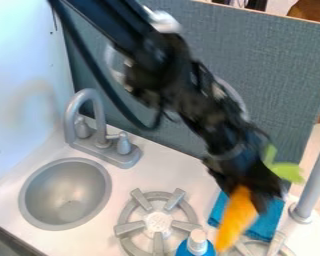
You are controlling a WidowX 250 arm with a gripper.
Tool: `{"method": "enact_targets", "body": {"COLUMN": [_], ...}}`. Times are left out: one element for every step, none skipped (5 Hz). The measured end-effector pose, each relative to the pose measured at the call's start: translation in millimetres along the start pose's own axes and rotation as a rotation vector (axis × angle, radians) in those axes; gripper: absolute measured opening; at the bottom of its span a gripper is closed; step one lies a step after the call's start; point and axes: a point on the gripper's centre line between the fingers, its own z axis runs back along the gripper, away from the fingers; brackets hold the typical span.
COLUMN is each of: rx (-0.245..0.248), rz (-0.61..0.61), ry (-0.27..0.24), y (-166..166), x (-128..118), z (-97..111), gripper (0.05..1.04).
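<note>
The robot has one toy carrot in its grip.

In the camera view, the black gripper (pixel 247 190) is squeezed shut on the orange carrot (pixel 236 218), with its green leaves (pixel 283 167) sticking out past the grip. The carrot points down in front of the blue cloth (pixel 261 229), near the bottle (pixel 197 244). I can't tell if its tip touches anything. The picking up looks done, I think; letting go is not done yet. I count one carrot, one cloth, one bottle, two burners (pixel 156 222), one sink (pixel 65 193) and one tap (pixel 89 96) with two knobs (pixel 124 145).
</note>
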Motion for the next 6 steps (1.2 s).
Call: {"method": "enact_targets", "body": {"rx": [0.091,0.193,0.234,0.267,0.298,0.338], "rz": [0.108,0.264,0.368,0.446,0.517,0.538], "ry": [-0.004,-0.029,-0.026,-0.04,-0.082,-0.102], "y": [34,76,110,142,165,182], "x": [5,11,15,17,26,32], "z": [14,28,17,1,-13,-17], "gripper": [0.59,0.59,0.59,0.59,0.59,0.59]}}
